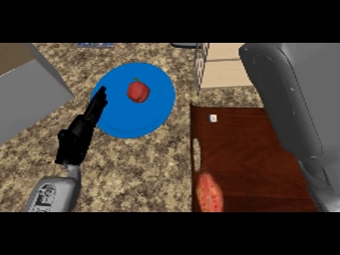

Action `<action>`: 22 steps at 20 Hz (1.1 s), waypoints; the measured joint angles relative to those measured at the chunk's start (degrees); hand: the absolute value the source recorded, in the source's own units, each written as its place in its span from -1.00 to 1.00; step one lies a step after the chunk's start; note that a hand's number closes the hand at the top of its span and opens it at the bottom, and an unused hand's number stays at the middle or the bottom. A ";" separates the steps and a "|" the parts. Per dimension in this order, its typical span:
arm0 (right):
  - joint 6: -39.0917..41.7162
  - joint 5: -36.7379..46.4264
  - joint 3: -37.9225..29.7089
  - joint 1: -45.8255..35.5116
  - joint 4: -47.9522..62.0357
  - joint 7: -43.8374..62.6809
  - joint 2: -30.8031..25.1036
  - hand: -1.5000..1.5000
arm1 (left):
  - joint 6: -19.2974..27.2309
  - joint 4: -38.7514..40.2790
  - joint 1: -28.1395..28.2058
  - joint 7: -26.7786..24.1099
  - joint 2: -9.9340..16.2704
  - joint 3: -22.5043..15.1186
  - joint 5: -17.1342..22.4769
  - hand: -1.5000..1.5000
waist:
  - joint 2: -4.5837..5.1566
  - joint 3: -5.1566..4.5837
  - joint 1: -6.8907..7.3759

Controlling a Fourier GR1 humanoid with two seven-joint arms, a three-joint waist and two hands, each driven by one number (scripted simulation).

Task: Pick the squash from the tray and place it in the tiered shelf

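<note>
One hand [81, 132] shows at the left: the left hand, on a grey forearm rising from the near edge, with its fingers straight and together, reaching just over the near-left rim of a blue plate [154, 112]. A red pepper [138, 91] lies on that plate. The right forearm [297, 114] runs across the dark wooden tray [239, 149]; its hand is hidden. An orange-red squash [210, 194] lies on the tray, at its near-left edge.

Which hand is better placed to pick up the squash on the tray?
Probably right: its forearm hangs over the tray holding the squash, though its hand is out of view. The left hand, open, sits over the counter by the blue plate.
</note>
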 measured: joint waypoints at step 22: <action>-23.05 -8.66 -12.67 -0.58 21.46 -12.35 -4.80 -1.00 | -0.46 -0.36 0.88 -0.81 0.01 0.25 0.09 0.00 | -0.09 -0.04 -0.07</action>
